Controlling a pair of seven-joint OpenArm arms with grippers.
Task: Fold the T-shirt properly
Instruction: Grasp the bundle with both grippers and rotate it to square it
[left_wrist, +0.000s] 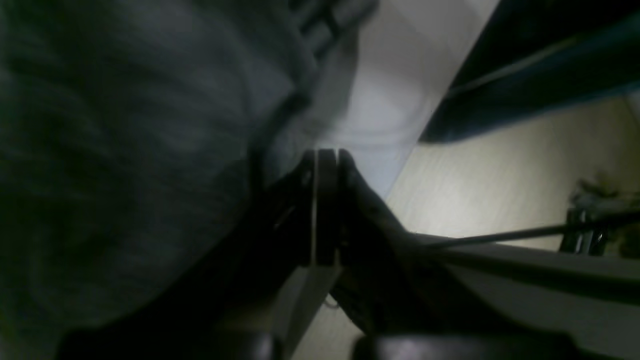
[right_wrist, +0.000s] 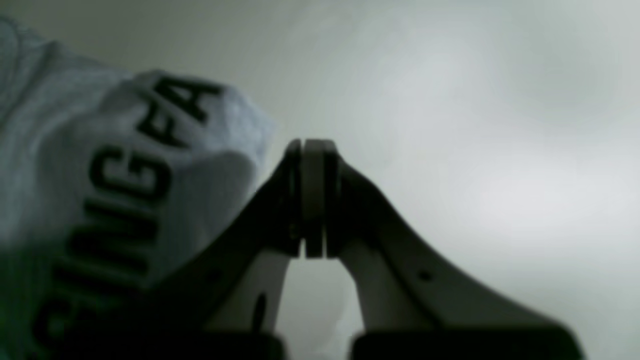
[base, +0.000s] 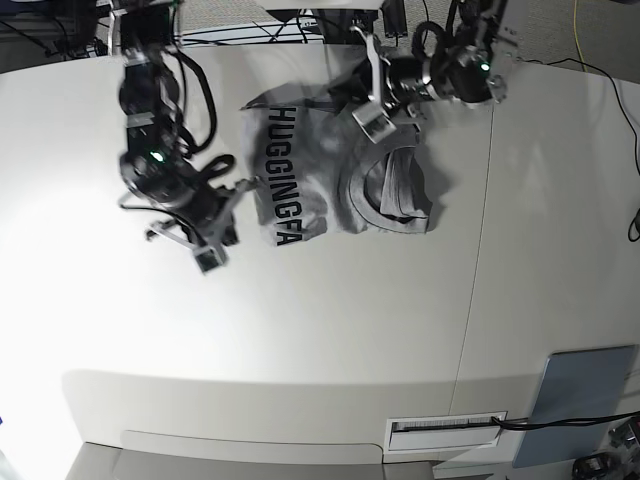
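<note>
The heather-grey T-shirt (base: 330, 170) lies partly folded at the far middle of the white table (base: 330, 330), with black lettering running down its left part and the ribbed neck on the right. My left gripper (base: 372, 115) hovers at the shirt's far edge. In the left wrist view this gripper (left_wrist: 325, 155) is shut, with no cloth showing between the pads, and the grey T-shirt (left_wrist: 125, 150) fills the left. My right gripper (base: 207, 255) is off the shirt's left side, apart from it. The right wrist view shows it (right_wrist: 313, 147) shut on nothing, with the lettered T-shirt (right_wrist: 115, 165) at the left.
A flat grey-blue pad (base: 585, 400) lies at the near right corner. A seam (base: 478, 260) crosses the table on the right. Cables (base: 240, 35) run along the far edge, and a slotted plate (base: 445, 428) sits at the front edge.
</note>
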